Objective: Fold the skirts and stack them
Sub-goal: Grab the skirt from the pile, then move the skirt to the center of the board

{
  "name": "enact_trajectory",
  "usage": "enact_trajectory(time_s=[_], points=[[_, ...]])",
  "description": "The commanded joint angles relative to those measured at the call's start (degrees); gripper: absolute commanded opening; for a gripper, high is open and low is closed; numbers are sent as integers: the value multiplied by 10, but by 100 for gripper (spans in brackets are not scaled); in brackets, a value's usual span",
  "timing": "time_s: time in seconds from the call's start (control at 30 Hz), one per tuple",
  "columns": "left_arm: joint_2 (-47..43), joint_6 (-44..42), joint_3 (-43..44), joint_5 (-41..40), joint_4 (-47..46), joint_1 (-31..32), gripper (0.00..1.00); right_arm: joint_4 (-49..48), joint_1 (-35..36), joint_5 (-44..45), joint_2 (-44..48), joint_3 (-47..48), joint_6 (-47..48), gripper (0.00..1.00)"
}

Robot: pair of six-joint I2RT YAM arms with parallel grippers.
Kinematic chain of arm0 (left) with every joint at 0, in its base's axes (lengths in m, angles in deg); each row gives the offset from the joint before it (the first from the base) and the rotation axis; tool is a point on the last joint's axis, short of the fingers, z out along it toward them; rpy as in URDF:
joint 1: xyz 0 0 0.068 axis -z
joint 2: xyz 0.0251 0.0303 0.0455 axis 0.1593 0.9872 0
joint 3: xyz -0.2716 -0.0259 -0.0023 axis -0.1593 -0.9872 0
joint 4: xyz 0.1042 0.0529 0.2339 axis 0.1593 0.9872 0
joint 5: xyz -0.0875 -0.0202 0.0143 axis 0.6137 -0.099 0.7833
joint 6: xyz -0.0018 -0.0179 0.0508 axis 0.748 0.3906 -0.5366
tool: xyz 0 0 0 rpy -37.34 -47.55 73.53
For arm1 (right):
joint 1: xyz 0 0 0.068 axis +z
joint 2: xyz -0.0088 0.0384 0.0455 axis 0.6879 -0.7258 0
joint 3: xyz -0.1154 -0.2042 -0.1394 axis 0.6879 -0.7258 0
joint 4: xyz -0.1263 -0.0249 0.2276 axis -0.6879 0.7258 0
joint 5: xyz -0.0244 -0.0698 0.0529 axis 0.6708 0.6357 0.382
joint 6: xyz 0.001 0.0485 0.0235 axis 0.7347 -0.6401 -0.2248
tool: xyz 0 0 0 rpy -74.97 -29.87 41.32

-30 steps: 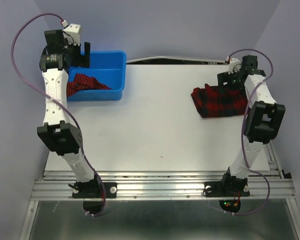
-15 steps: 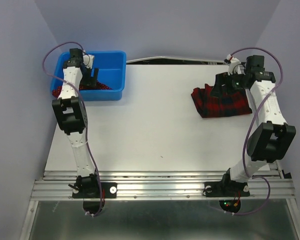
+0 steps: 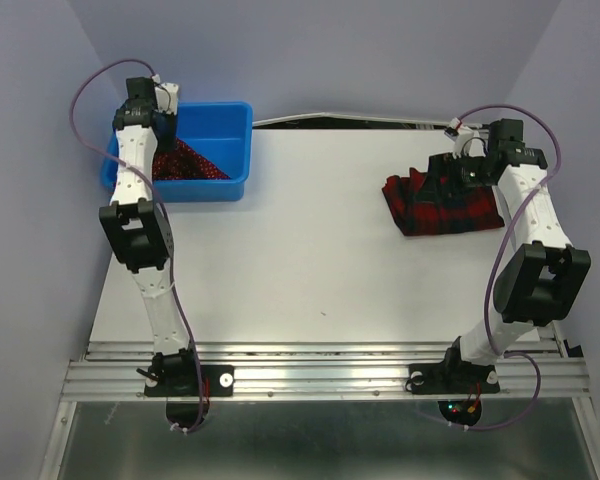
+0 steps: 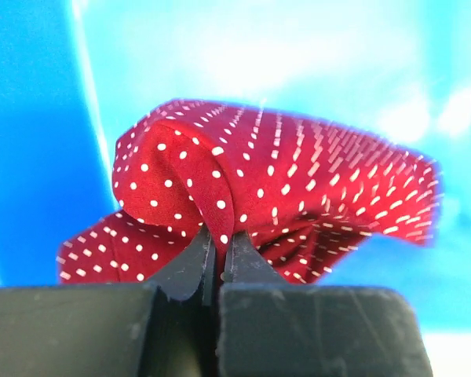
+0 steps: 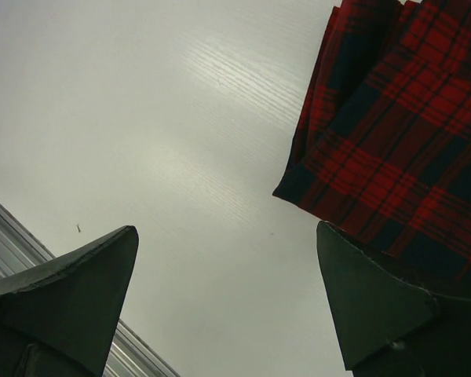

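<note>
Left gripper (image 4: 218, 247) clamped on a fold of the dark red, white-dotted skirt (image 4: 282, 173) inside the blue bin (image 3: 230, 150). Right gripper (image 5: 226, 232) wide open over the edge of the pleated red-navy tartan skirt (image 3: 445, 205) on the table (image 3: 300, 240)

You see a white tabletop (image 3: 310, 260) carrying two things: a blue bin (image 3: 212, 188) sits at its far left corner, and a red-and-navy plaid skirt (image 3: 445, 205) lies near the far right edge, well apart from the bin.

Bright even light, soft shadows; glare on the blue bin (image 4: 298, 47), polka-dot skirt (image 4: 282, 181) partly blurred.
</note>
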Motion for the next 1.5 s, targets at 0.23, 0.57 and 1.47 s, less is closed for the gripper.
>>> enact_trajectory(time_s=[0.23, 0.57, 1.47], points=[[-320, 95, 24, 283, -137, 19, 0, 35, 7, -96, 18, 33, -15, 100], [-499, 218, -264, 427, -273, 96, 0, 87, 24, -124, 30, 37, 26, 100], [-389, 138, -482, 368, -225, 331, 72, 11, 136, -116, 71, -187, 30, 71]])
